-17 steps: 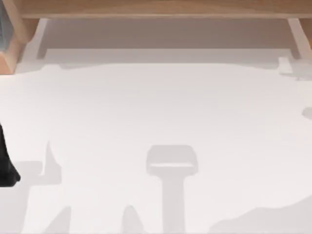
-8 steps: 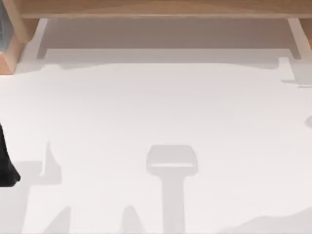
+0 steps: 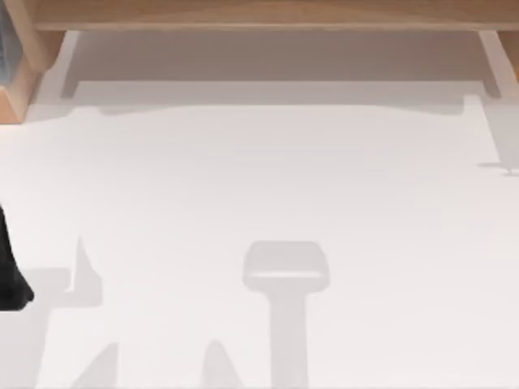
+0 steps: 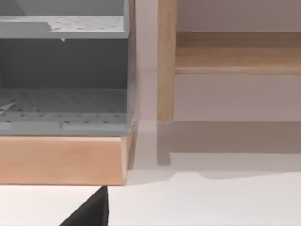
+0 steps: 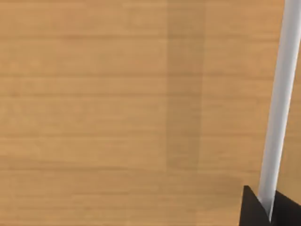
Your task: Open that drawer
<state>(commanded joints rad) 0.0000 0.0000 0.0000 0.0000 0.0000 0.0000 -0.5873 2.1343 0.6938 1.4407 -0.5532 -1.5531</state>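
Since the earlier frames, the broad grey shadow at the near right corner of the worktop (image 3: 259,178) has left the top view. The small shadow (image 3: 509,168) at the right edge has crept toward the near side.

Nearest, at the left edge of the top view, we see the dark left arm (image 3: 10,271) parked over the white worktop. In the left wrist view a dark wedge of the left end effector (image 4: 89,214) hangs above the worktop; we cannot tell whether it is spread or pressed together. Beyond it stands a grey perforated shelf unit (image 4: 63,70) on a pale wooden plinth (image 4: 61,160). Just beside the unit is an upright wooden post (image 4: 165,61), with a horizontal wooden rail (image 4: 237,54) running off behind it.

Along the far side of the top view, a wooden frame (image 3: 259,14) spans the worktop.

In the right wrist view, the wood-grained drawer front (image 5: 117,113) stands close before the camera. Its slim white bar handle (image 5: 277,103) runs across it. The right end effector (image 5: 269,211) is at the handle, with one black fingertip (image 5: 251,209) pressed against each side of the bar, pinching it.
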